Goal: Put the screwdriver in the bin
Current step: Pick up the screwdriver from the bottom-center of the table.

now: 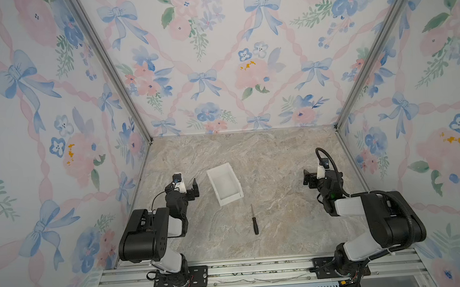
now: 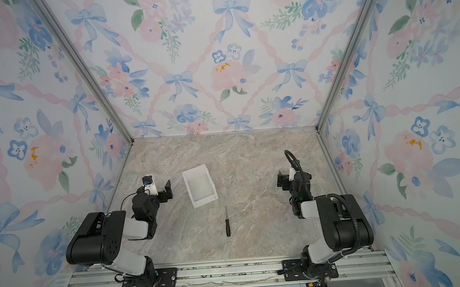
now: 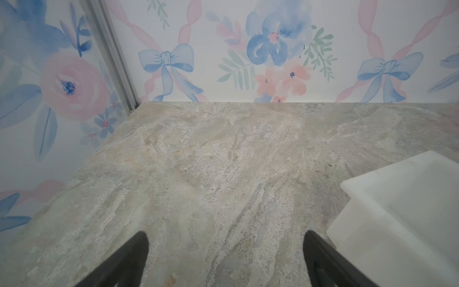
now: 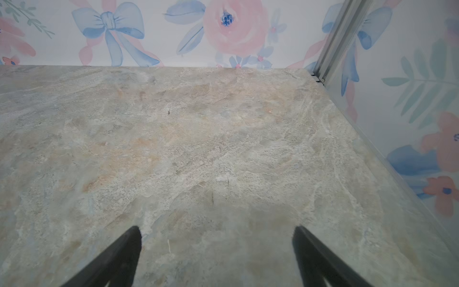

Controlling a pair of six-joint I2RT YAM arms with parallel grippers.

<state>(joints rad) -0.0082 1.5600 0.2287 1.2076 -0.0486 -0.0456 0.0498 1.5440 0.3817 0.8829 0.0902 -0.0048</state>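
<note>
The screwdriver (image 1: 254, 222) (image 2: 227, 224), black-handled with a thin grey shaft, lies flat on the marble tabletop, its shaft pointing towards the white bin (image 1: 225, 185) (image 2: 200, 187). The bin stands empty just beyond it, slightly left of centre. My left gripper (image 1: 195, 186) (image 2: 168, 188) hovers open just left of the bin, nothing between its fingers. In the left wrist view the left gripper (image 3: 225, 233) frames bare table, with the bin (image 3: 402, 211) at the edge. My right gripper (image 1: 307, 177) (image 2: 280, 179) (image 4: 216, 228) stands open over bare table at the right, far from both. Neither wrist view shows the screwdriver.
Floral-papered walls enclose the tabletop (image 1: 266, 158) on the left, back and right, with aluminium posts (image 1: 336, 127) in the back corners. An aluminium rail (image 1: 260, 269) carrying both arm bases runs along the front edge.
</note>
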